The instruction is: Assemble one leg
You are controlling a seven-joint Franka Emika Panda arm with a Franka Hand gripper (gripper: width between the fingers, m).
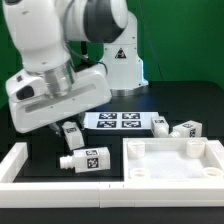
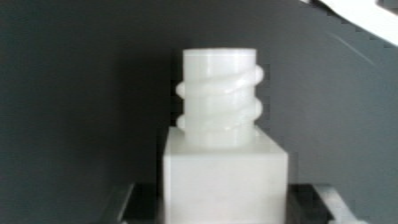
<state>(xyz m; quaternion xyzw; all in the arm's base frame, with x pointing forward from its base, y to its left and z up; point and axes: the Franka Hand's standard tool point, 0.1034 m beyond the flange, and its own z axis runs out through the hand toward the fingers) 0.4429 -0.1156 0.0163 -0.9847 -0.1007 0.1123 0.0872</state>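
In the wrist view a white leg (image 2: 222,150) stands between my fingers, its square body toward the camera and its threaded round end pointing away. My gripper (image 2: 222,206) straddles the body; a dark finger (image 2: 132,204) shows on each side against the leg, so the jaws are closed on it. In the exterior view the gripper (image 1: 64,127) is low over the black table, at that leg (image 1: 71,134). A second leg (image 1: 85,160) lies in front of it. Two more legs (image 1: 160,124) (image 1: 187,129) lie toward the exterior view's right.
The large white tabletop (image 1: 176,170) with corner sockets lies at the front on the exterior view's right. The marker board (image 1: 118,120) lies behind the legs. A white rail (image 1: 14,166) borders the front and the exterior view's left. The arm's white base (image 1: 122,66) stands at the back.
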